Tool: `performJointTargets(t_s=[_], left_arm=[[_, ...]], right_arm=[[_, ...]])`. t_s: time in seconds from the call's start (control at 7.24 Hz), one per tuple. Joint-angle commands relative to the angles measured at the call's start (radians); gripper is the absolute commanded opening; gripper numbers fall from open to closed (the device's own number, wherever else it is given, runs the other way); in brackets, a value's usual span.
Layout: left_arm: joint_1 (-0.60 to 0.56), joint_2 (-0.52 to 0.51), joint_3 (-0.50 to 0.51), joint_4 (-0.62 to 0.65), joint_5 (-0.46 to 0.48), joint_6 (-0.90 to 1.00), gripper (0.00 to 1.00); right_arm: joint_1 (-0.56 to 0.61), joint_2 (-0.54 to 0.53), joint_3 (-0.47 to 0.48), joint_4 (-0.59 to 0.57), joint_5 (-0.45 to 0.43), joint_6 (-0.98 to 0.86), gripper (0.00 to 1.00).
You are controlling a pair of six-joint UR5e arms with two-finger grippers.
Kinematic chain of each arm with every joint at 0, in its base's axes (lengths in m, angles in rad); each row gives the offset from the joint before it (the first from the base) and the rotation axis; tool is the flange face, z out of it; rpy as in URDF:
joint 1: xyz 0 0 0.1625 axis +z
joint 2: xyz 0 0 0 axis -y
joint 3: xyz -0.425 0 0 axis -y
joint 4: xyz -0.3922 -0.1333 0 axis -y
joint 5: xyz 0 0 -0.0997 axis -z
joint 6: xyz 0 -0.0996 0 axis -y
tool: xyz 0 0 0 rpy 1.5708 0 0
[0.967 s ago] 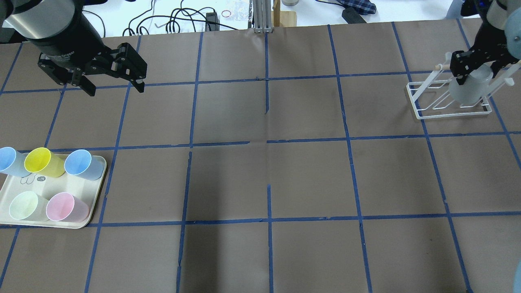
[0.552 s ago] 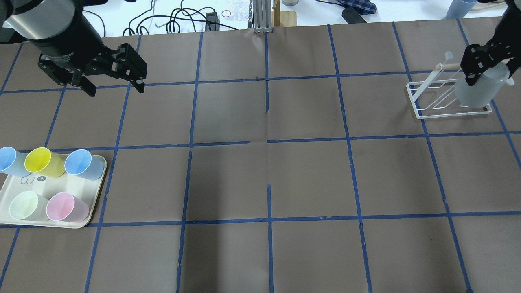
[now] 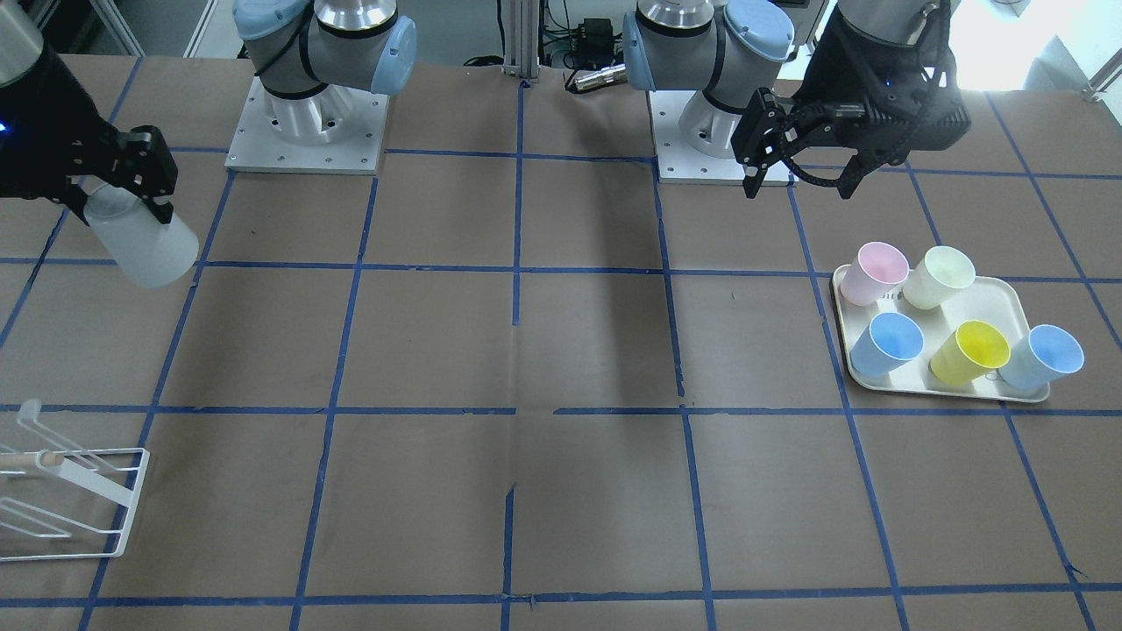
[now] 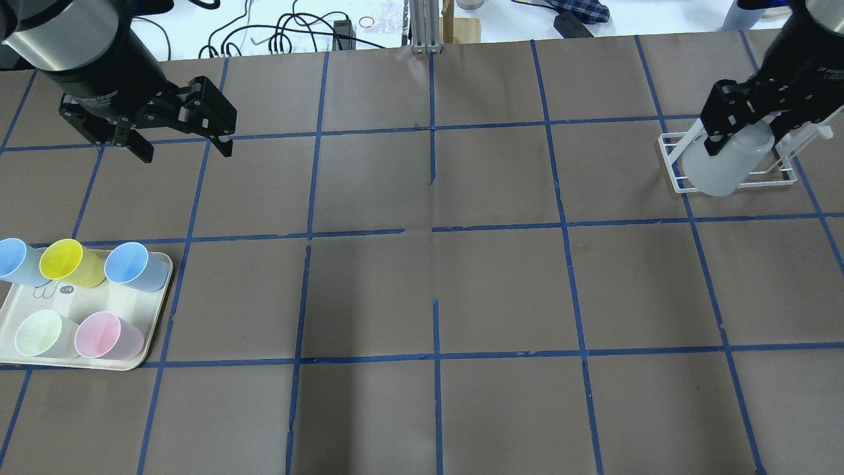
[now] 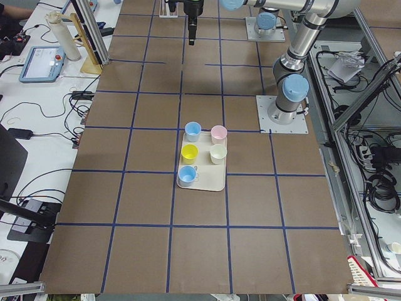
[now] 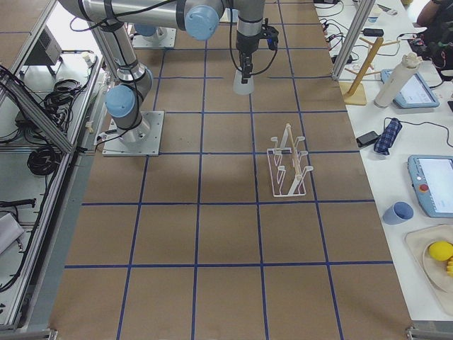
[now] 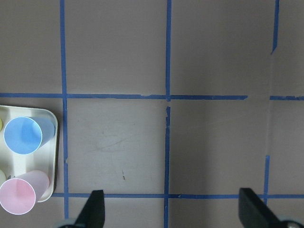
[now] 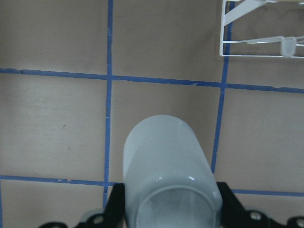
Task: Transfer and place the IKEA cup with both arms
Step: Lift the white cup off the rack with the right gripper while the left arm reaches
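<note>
The IKEA cup (image 4: 722, 165), a pale-grey tumbler, hangs tilted in my right gripper (image 4: 742, 128), which is shut on its upper part. It is held in the air just in front of the white wire rack (image 4: 779, 182). It also shows in the front view (image 3: 145, 245), in the right wrist view (image 8: 166, 166) and in the exterior right view (image 6: 243, 83). My left gripper (image 4: 186, 152) is open and empty, hovering over the far left of the table, as in the top view (image 3: 799, 187). Its fingers (image 7: 95, 211) frame bare table.
A cream tray (image 4: 99, 300) at the near left holds a yellow cup (image 4: 66, 262), two light-blue cups, a pale green cup and a pink cup (image 4: 105, 335). The rack (image 3: 83, 491) stands at the far right. Cables and clutter lie beyond the table's far edge.
My right gripper has carried the cup off the rack, first up and right, then left and toward the near side. My left gripper has barely moved.
</note>
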Motion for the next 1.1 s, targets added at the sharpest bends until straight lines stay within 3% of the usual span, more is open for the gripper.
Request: performJointTargets(t_s=[0.0,0.28,0.41,0.69,0.97], left_arm=[[0.079,0.024,-0.004,-0.092,-0.094,0.014,1.00],[0.227,0.045,-0.016,-0.221,-0.186,0.220,1.00],[0.298,0.045,-0.045,-0.224,-0.229,0.299,1.00],[0.377,0.044,-0.150,-0.217,-0.397,0.353,1.00],[0.372,0.019,-0.250,-0.217,-0.636,0.352,1.00]], right_arm=[[0.123,0.001,0.001,0.001,0.016,0.124,0.34],[0.160,0.000,0.008,-0.002,0.022,0.140,0.34],[0.160,0.003,0.004,0.003,0.077,0.133,0.34],[0.127,0.012,0.005,0.009,0.271,0.125,0.34],[0.032,0.012,0.008,0.118,0.550,0.113,0.34]])
